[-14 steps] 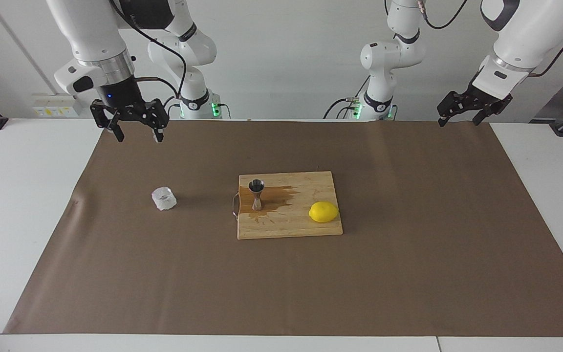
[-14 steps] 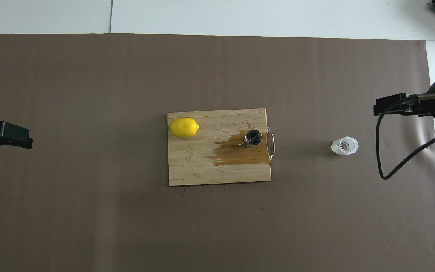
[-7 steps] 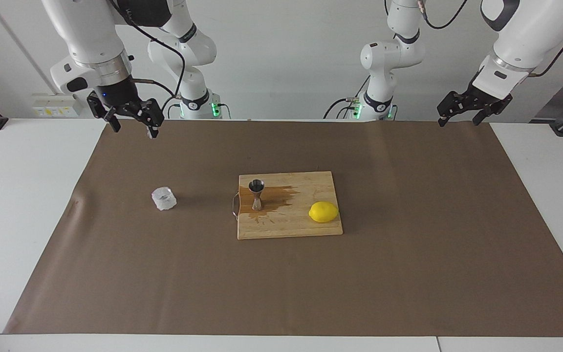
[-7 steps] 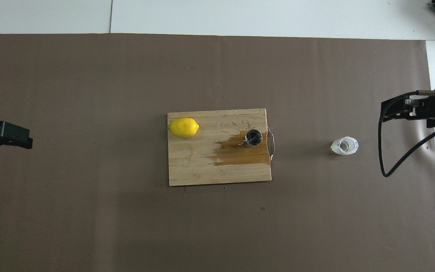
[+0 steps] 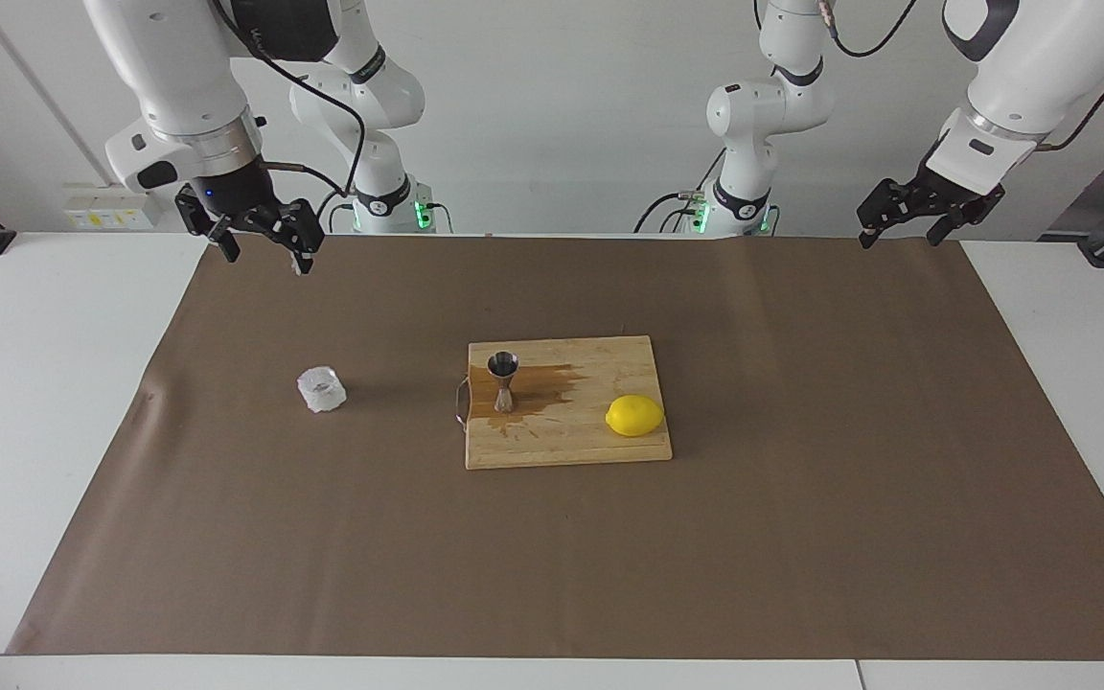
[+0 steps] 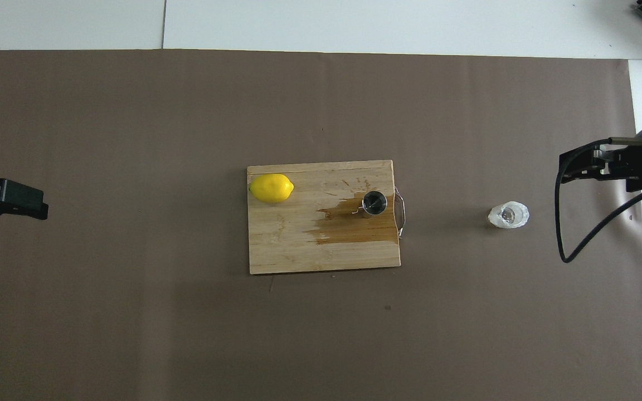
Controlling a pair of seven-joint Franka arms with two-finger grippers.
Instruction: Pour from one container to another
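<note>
two grippers up, both spread open and empty: right gripper (image 5: 263,246) over the mat's side edge, left gripper (image 5: 907,230) waiting. faceted cup (image 5: 322,390) on the mat, steel jigger (image 5: 502,381) upright on the wet cutting board (image 5: 600,446).

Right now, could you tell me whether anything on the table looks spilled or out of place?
Yes: a brown wet stain spreads across the cutting board around the foot of the steel jigger, reaching the edge by the board's metal handle. The clear cup stands upright on the paper, apart from the board.
</note>
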